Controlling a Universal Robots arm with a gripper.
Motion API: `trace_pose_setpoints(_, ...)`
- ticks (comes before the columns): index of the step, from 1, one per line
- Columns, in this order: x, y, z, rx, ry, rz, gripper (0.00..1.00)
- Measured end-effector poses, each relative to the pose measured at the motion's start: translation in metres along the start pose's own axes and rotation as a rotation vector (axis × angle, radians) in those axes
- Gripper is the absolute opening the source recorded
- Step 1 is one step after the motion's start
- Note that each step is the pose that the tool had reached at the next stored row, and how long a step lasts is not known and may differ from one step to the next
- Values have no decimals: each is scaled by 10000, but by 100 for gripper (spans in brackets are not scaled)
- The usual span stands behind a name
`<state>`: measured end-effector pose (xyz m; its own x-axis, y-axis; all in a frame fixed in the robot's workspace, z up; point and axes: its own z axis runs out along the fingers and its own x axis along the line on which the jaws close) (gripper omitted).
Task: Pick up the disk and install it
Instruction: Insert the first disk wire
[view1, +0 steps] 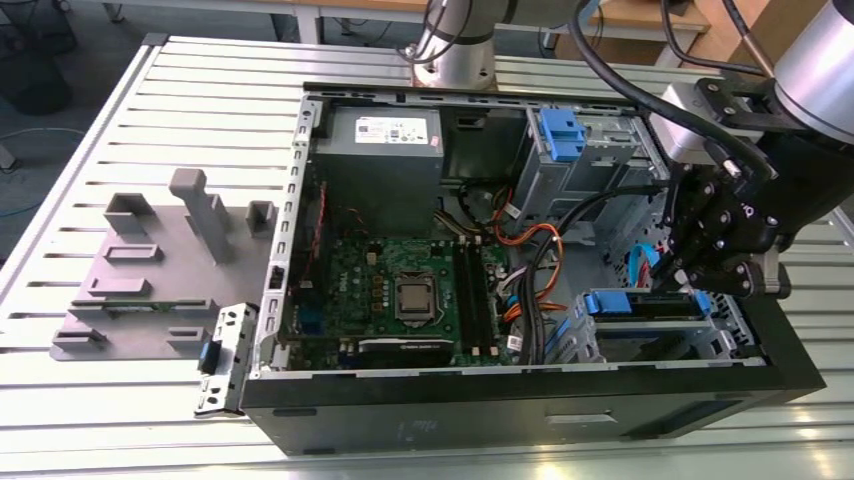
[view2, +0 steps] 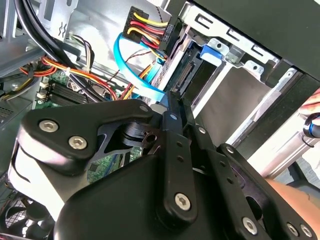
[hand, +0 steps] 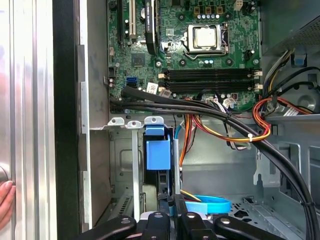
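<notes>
First wrist view: blue-handled disk (hand: 158, 155) (bay-seated)

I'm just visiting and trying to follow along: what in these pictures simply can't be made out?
Exterior view: the gripper covers one end of the disk, so how deep it sits in its bay is unclear.
First wrist view: the disk shows edge-on; the bay's walls hide its flat face.
First wrist view: a hand is cut off by the picture's edge.
Second wrist view: the gripper's body hides much of the motherboard.
</notes>
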<state>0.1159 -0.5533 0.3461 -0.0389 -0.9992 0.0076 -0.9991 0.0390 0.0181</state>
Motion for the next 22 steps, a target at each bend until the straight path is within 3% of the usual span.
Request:
trace_pose_setpoints(6,-1,-3,46,0,2,0,16)
trace_pose_setpoints(22,-1,0,78,0,2,-1,16)
